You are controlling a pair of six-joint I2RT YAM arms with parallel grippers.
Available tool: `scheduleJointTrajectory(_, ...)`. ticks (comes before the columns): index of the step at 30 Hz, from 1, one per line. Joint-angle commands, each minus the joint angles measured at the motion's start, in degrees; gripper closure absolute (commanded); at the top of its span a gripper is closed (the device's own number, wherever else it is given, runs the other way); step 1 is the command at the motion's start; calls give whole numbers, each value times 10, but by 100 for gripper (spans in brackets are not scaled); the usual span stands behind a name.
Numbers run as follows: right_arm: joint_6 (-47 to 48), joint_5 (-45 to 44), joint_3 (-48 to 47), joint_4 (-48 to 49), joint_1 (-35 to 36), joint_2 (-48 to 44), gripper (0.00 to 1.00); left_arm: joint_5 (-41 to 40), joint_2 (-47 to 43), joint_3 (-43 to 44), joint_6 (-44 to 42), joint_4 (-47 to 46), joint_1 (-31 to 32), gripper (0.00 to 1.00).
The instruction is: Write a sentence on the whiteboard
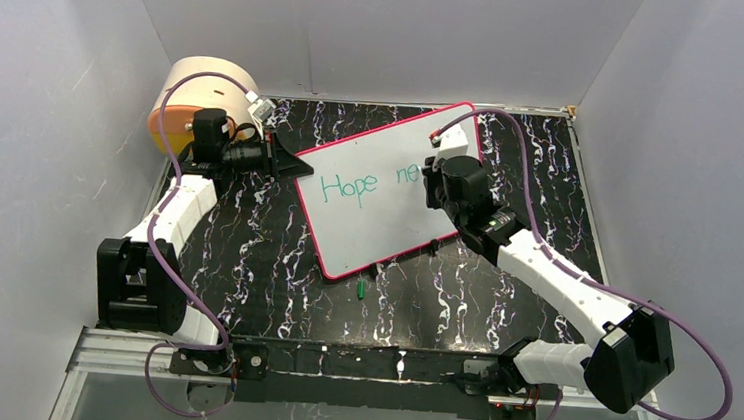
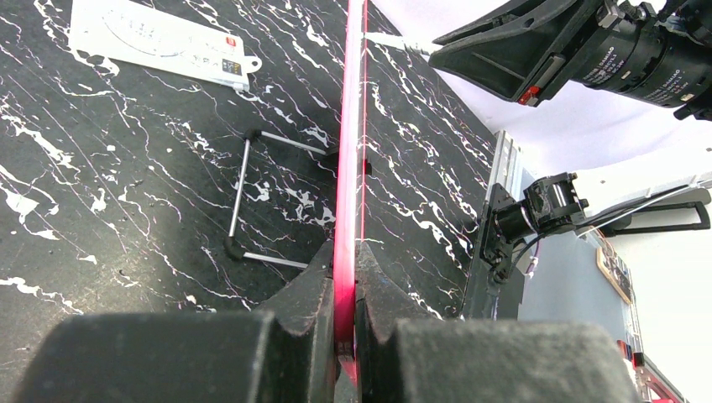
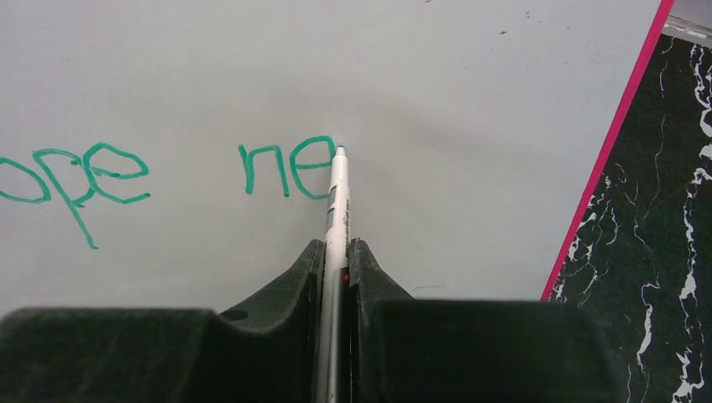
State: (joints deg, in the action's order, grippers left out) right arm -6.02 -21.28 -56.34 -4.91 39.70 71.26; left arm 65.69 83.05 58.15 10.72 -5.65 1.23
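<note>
Whiteboard (image 1: 376, 235) sits skewed at the middle of the black marbled table (image 1: 245, 240), its pink rim pinched at the left edge by the nearly closed left gripper (image 2: 344, 260). The right gripper (image 3: 336, 252) is clamped narrowly on a white pen (image 3: 337, 201), tip touching the board at the end of the teal sentence (image 1: 350, 186), which reads "Hope ne".

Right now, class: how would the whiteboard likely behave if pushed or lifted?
Probably stiff: the whiteboard looks straight edge-on. Likely light, being so thin. On its wire stand it may tip or slide under the pen, hence the left gripper clamping its rim.
</note>
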Motion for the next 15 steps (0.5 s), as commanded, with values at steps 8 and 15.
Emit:
scheduleJointTrajectory(8,-7,-16,5,-16,-4,-8,100,-61,24,-15,-66,53,22,100)
scheduleJointTrajectory(15,-12,-16,19,-33,-4,-15,100,-61,25,-15,-66,53,22,100)
